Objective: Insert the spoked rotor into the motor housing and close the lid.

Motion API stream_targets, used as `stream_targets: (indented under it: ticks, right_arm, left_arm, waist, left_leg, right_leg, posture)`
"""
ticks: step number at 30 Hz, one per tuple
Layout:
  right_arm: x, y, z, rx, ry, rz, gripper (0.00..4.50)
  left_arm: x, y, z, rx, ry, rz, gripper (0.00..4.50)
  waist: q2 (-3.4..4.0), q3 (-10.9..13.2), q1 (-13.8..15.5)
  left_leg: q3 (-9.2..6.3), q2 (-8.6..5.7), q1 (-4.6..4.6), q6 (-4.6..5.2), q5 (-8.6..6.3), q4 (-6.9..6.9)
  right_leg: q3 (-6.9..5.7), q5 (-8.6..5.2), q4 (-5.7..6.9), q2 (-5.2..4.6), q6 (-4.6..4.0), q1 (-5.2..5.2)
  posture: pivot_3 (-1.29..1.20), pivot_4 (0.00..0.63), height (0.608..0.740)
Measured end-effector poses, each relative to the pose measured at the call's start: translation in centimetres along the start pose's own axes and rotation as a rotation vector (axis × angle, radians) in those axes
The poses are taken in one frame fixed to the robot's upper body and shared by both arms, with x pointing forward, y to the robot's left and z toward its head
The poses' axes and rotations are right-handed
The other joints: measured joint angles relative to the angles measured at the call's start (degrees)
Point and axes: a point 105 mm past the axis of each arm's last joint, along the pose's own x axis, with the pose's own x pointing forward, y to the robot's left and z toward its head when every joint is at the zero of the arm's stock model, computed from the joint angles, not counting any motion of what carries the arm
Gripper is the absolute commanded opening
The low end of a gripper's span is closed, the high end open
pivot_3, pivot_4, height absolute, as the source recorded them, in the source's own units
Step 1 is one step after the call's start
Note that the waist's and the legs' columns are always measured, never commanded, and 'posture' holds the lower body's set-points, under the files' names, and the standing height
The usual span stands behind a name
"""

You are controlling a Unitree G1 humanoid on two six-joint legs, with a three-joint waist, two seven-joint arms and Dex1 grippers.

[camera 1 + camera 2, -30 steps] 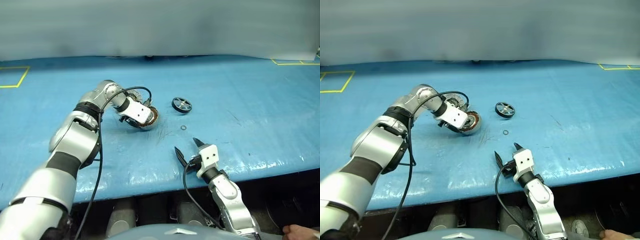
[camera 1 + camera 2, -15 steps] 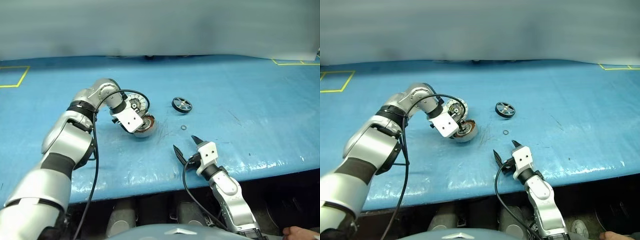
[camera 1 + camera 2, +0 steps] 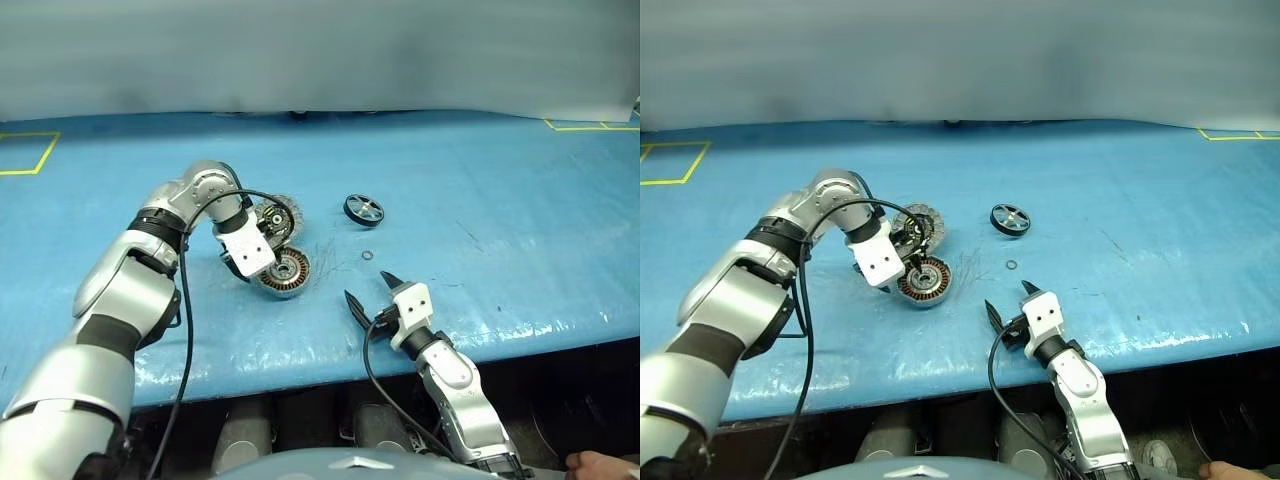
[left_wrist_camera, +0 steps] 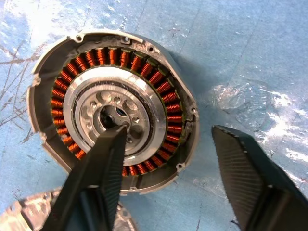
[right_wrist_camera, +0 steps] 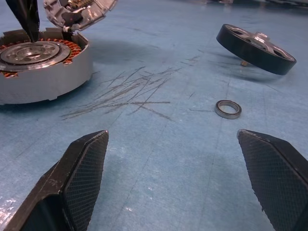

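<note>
The motor housing (image 3: 283,271) lies flat on the blue table with its copper windings (image 4: 159,77) facing up. My left gripper (image 4: 168,132) hangs open just above it, one finger (image 4: 103,163) over the central hub and the other (image 4: 245,163) past the rim, holding nothing. The lid (image 3: 278,214) stands tilted right behind the housing, ribbed side showing. Farther right lies the spoked rotor (image 3: 363,209), black with silver spokes. My right gripper (image 3: 367,287) is open and empty near the table's front edge, pointing level toward the rotor (image 5: 255,48).
A tiny metal washer ring (image 3: 367,255) lies between the rotor and my right gripper. Scratch marks (image 5: 130,91) cross the blue cover (image 3: 500,200) right of the housing. Yellow tape corners (image 3: 30,150) mark the far left and far right.
My left gripper held the housing tilted on edge; it has now laid it flat, windings up, and opened off it. The right arm stayed put.
</note>
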Motion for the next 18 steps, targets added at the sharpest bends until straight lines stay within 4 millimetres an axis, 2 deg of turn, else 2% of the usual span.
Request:
stream_targets:
  ticks: [5,9,14,18]
  right_arm:
    - [0.1,0.1,-0.1,0.003,0.003,0.008,4.50]
    - [0.2,0.1,0.0,0.012,-0.002,0.016,4.50]
    - [0.9,-0.3,0.8,0.037,-0.039,0.011,4.50]
    - [1.5,-1.5,0.3,0.055,0.017,-0.040,4.50]
  left_arm:
    - [-0.8,0.3,0.2,-0.070,-0.052,0.078,4.03]
    - [-2.1,0.1,0.1,-0.144,-0.079,0.133,4.03]
    - [-3.7,-0.7,0.8,-0.365,-0.230,0.249,4.03]
    - [-2.4,-2.8,1.3,-0.613,-0.424,0.298,4.03]
  waist:
    - [0.00,0.0,-0.1]
    - [0.01,0.0,-0.1]
    - [0.04,0.0,-0.1]
    - [0.08,0.0,-0.2]
  left_leg:
    - [0.00,0.02,0.01,0.00,0.00,0.01]
    - [0.00,0.02,0.02,0.00,0.00,0.01]
    - [0.01,0.04,0.09,-0.01,0.00,0.01]
    - [0.08,0.03,0.20,-0.01,0.01,0.02]
  right_leg:
    - [0.02,0.00,0.02,0.01,0.00,0.00]
    - [0.04,0.00,0.04,0.01,-0.01,0.00]
    - [0.12,-0.01,0.07,0.02,-0.02,0.03]
    - [0.21,-0.01,0.13,0.02,-0.02,0.10]
  posture:
    - [0.00,0.150,0.740]
    - [0.00,0.150,0.740]
    - [0.00,0.150,0.740]
    - [0.00,0.150,0.740]
